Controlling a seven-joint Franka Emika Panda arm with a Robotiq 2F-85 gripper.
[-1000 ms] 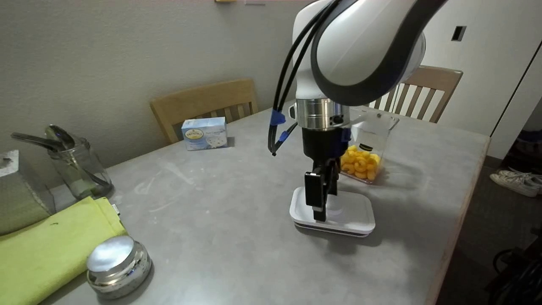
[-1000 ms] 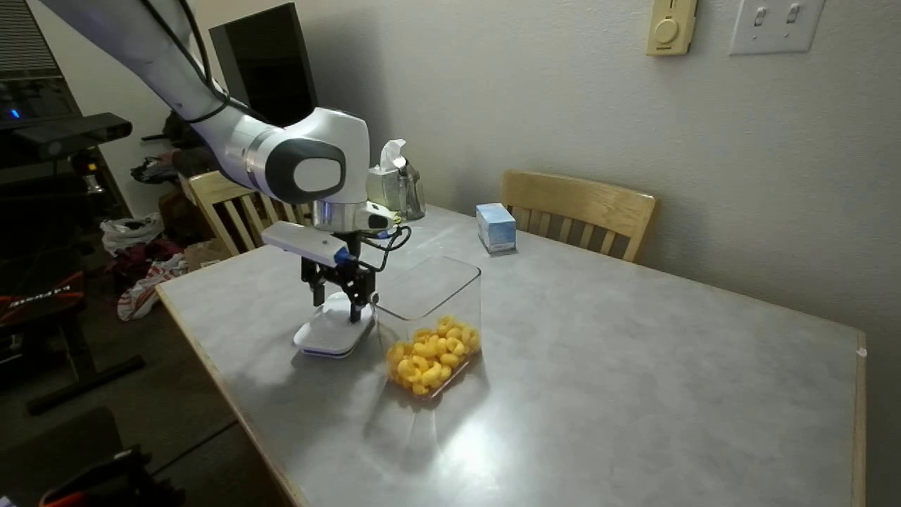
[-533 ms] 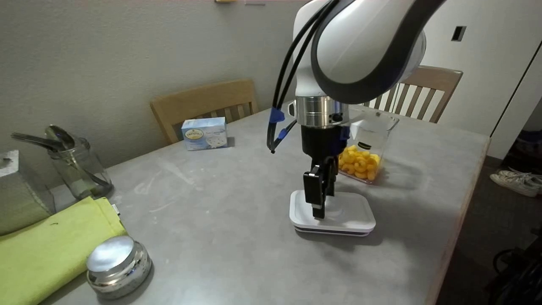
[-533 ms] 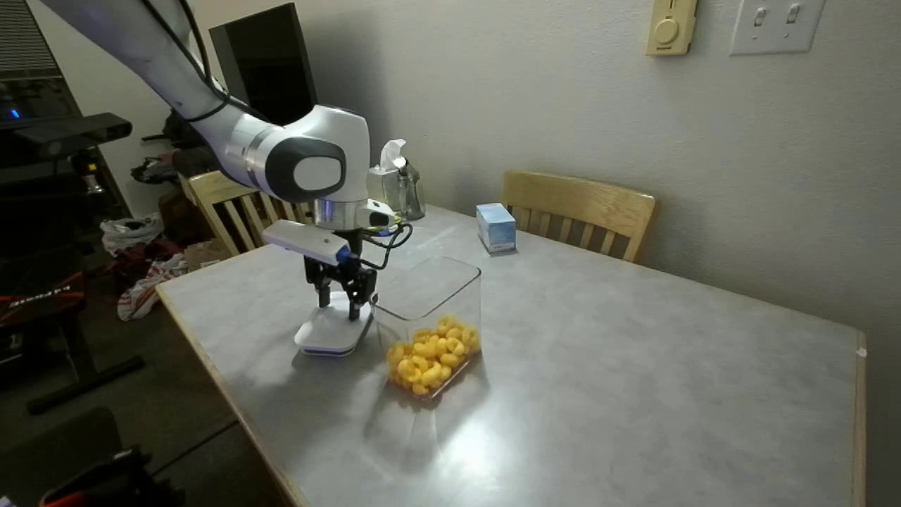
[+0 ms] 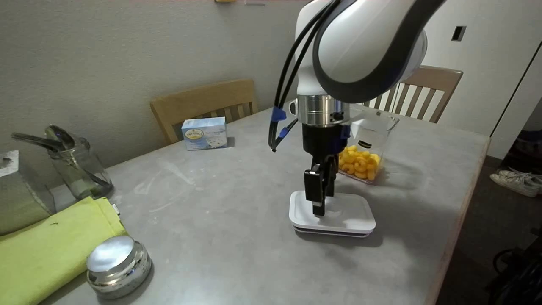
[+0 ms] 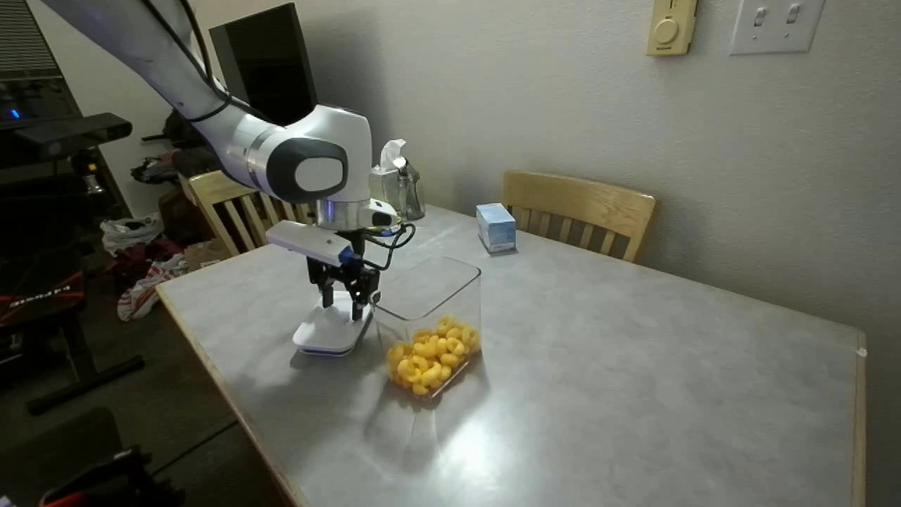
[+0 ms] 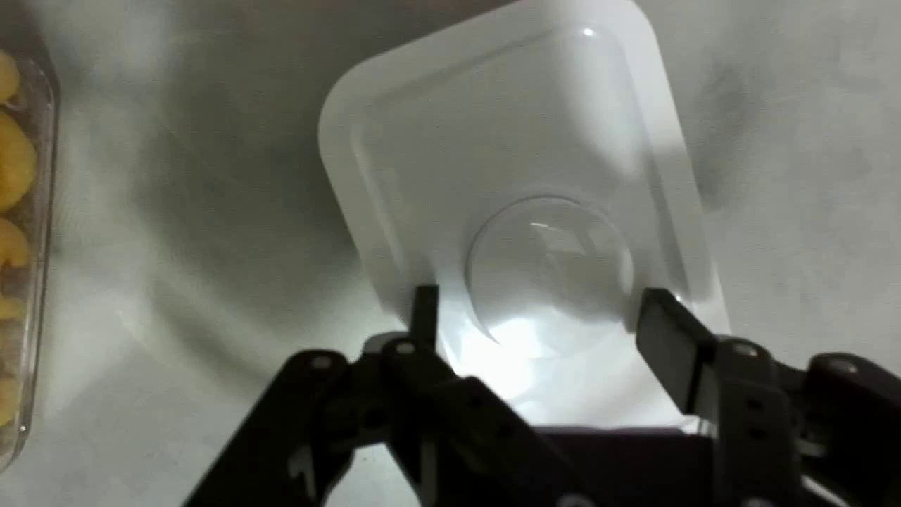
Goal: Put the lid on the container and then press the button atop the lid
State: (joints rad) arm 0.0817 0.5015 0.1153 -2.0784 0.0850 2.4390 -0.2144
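Note:
The white lid [image 5: 353, 218] lies flat on the table in both exterior views [image 6: 325, 334], beside the container. In the wrist view the lid [image 7: 479, 134] fills the middle, with the round button [image 7: 552, 260] at its centre. My gripper [image 7: 538, 303] is open, one finger on each side of the button, with gaps between. In both exterior views the gripper [image 5: 324, 203] points straight down with its fingertips [image 6: 343, 311] low over the lid; whether they touch it I cannot tell. The clear container [image 6: 461, 290], with yellow-orange pieces inside, stands upright and open-topped; its edge shows at the wrist view's left [image 7: 46, 211].
A blue tea box [image 5: 205, 134] stands near the wall. A glass jar with cutlery [image 5: 80, 169], a tissue box [image 5: 21, 190], a yellow cloth [image 5: 55, 241] and a shiny metal jar [image 5: 118, 267] are at the left. The table edge [image 5: 461, 212] lies to the lid's right.
My gripper has stayed at the same height and its fingers look a little closer together. The lid's far edge looks slightly lower in an exterior view. The container has not moved.

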